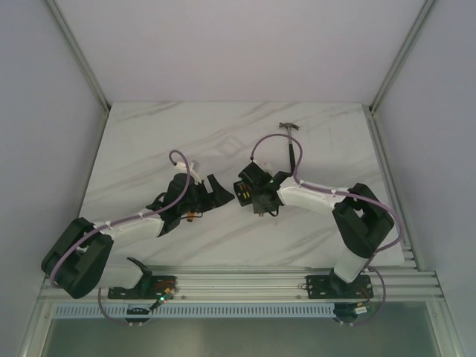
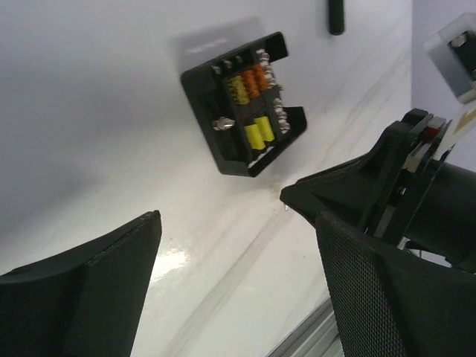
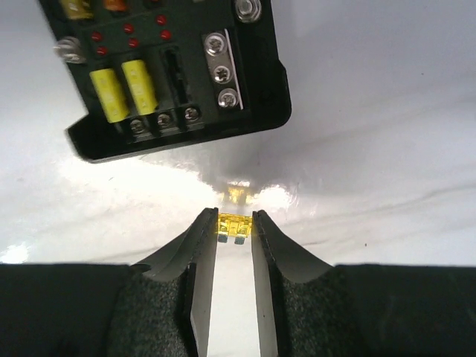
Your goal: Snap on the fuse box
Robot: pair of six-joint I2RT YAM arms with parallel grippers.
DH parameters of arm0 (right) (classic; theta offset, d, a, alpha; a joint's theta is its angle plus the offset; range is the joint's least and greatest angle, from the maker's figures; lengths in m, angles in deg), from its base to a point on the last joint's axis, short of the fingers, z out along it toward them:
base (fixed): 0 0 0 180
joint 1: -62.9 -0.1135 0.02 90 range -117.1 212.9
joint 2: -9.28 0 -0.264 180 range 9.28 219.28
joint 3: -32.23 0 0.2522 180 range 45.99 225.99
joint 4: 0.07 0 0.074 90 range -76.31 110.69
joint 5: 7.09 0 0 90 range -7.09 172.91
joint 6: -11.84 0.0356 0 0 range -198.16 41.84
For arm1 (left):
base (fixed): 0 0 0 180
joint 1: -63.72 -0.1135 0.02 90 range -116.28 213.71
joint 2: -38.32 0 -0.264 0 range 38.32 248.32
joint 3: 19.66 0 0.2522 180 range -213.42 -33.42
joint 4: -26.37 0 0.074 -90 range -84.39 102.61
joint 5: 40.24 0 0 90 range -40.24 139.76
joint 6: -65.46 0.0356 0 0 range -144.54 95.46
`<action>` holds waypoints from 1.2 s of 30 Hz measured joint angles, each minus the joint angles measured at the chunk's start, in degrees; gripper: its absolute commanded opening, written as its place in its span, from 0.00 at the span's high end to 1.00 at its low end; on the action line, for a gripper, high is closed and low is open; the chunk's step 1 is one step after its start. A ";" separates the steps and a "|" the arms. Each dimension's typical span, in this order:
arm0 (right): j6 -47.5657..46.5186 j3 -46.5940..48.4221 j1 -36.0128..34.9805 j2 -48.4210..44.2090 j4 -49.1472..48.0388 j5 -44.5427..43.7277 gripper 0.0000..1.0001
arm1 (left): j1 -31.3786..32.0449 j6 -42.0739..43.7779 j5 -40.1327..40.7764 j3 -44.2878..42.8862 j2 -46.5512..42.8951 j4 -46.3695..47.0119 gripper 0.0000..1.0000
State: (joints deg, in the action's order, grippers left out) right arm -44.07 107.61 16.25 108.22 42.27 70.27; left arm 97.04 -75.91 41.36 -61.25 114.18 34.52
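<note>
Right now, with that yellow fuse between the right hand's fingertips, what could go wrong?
The yellow fuse sits at the tips of the right hand, so it may slip or twist when pushed. The fuse box lies unheld, the left hand open and apart from it, so a push may slide it.

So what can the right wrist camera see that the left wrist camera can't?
Only the right wrist view shows a small yellow fuse pinched in the right gripper. Only the left wrist view shows the left gripper, wide open, and a black handle at the top edge. Both show the fuse box with yellow fuses inside, lying on the white table.
</note>
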 measured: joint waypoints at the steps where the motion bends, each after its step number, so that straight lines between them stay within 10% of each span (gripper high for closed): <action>1: 0.13 0.00 -0.13 -0.94 0.00 -0.02 0.80 | 0.31 -0.02 -0.17 0.17 0.00 1.09 0.10; 36: 7.41 -4.15 -2.45 -18.01 -11.58 1.49 0.81 | 13.64 -0.31 7.58 1.77 3.61 20.72 0.69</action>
State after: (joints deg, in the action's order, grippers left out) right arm -36.66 103.46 13.80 90.21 30.68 71.76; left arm 110.67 -76.22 48.94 -59.48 117.78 55.24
